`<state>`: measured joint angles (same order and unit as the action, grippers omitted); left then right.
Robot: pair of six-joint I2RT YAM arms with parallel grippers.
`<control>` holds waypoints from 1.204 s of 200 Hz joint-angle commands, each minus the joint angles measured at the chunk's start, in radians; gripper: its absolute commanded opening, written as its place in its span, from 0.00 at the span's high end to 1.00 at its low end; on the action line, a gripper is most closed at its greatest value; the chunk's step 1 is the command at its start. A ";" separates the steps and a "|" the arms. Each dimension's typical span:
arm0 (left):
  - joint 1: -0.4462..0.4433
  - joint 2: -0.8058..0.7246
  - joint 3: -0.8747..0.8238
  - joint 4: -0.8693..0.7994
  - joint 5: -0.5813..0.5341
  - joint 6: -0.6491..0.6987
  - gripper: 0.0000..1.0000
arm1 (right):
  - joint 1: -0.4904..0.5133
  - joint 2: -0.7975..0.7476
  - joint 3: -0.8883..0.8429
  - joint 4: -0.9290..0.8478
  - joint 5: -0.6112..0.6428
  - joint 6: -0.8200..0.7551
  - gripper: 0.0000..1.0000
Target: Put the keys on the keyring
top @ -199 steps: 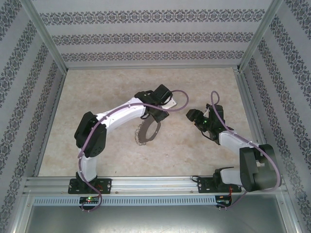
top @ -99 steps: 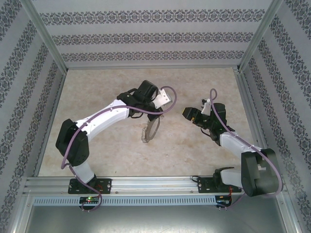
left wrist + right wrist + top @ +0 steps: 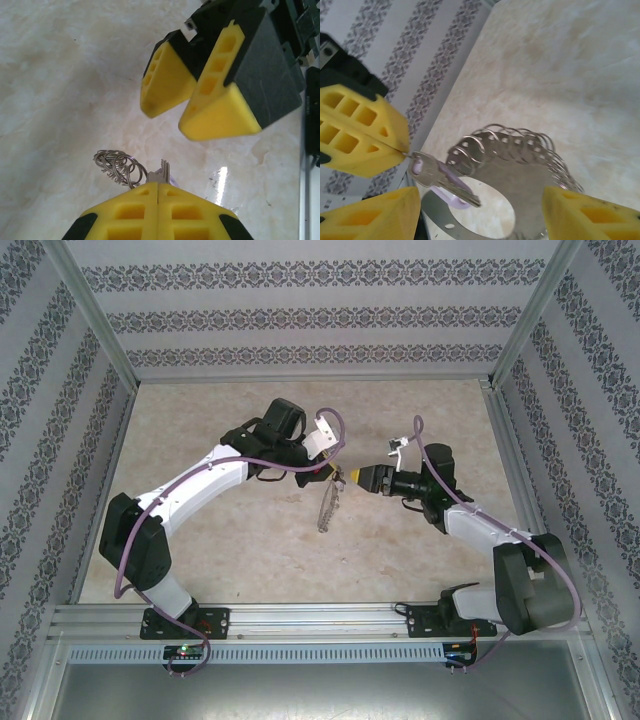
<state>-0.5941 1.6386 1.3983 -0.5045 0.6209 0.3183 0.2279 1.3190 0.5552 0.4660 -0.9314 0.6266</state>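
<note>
You had the L gripper (image 3: 336,475) out over mid-table w/ its yellow fingers (image 3: 130,215) pressed flat together. They pinched the head of the small silvery metal key with a pale lilac tag (image 3: 442,180), and the blade poked out at the seam. The large thin grey hoop keyring (image 3: 328,507) hung just below that gripper, edge-on to the top cam, over the pale marbled tabletop (image 3: 220,540). Its fringe of small silvery rings (image 3: 515,142) bunched along the rim. Seen from the R wrist cam, the key lay across the front of the hoop's opening, tag close to the rim. You couldn't tell whether the tag was looped on the hoop, or whether the hoop was in the pinch too. The R gripper (image 3: 357,478) faced the L one tip to tip, just beside it but not touching. Its jaws stood apart w/ nothing between them.
</note>
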 commanded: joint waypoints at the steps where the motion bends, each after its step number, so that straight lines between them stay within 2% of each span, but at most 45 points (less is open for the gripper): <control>1: 0.013 -0.035 0.035 0.014 0.079 0.011 1.00 | 0.023 0.012 0.044 0.053 -0.089 -0.049 0.34; 165: 0.013 -0.015 0.060 -0.008 0.153 0.002 1.00 | 0.085 0.094 0.086 0.088 -0.139 -0.062 0.34; 209: 0.012 -0.002 0.074 -0.036 0.170 0.014 1.00 | 0.086 0.097 0.085 0.092 -0.136 -0.059 0.38; 241: 0.013 0.007 0.078 -0.055 0.174 0.023 1.00 | 0.076 0.084 0.078 0.092 -0.129 -0.053 0.45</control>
<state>-0.5930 1.6394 1.4338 -0.5282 0.7338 0.3164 0.3038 1.4105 0.6155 0.5220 -1.0492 0.5949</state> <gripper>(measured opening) 0.052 0.570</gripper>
